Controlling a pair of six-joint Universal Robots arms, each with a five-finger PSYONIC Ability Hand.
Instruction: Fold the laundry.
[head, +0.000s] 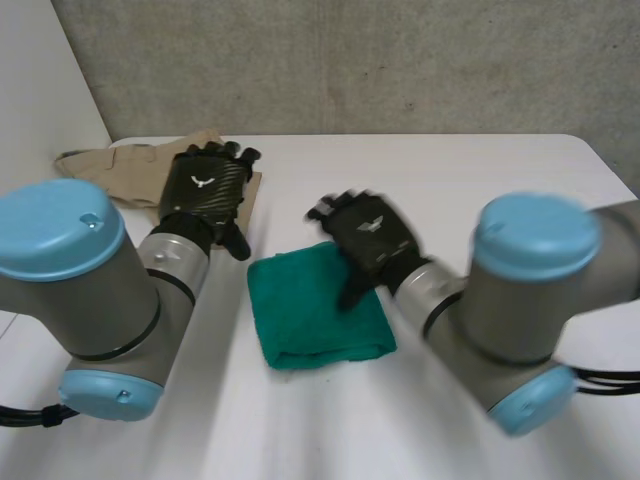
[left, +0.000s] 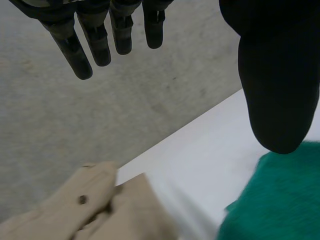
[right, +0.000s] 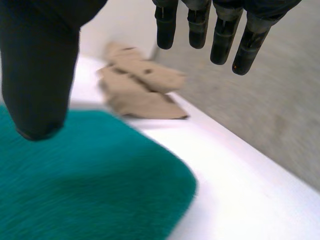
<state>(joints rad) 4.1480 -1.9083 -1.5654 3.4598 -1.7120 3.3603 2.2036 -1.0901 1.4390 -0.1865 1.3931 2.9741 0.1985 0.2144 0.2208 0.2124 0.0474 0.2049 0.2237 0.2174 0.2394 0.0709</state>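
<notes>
Green towel (head: 315, 312), folded nearly square, lies slightly skewed; left hand (head: 205, 186) and right hand (head: 368, 240) straight-fingered, holding nothing.

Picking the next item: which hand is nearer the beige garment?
Left. The left hand is over the end of the beige garment nearest the green towel; the right hand is over the towel's far corner, away from the garment.
</notes>
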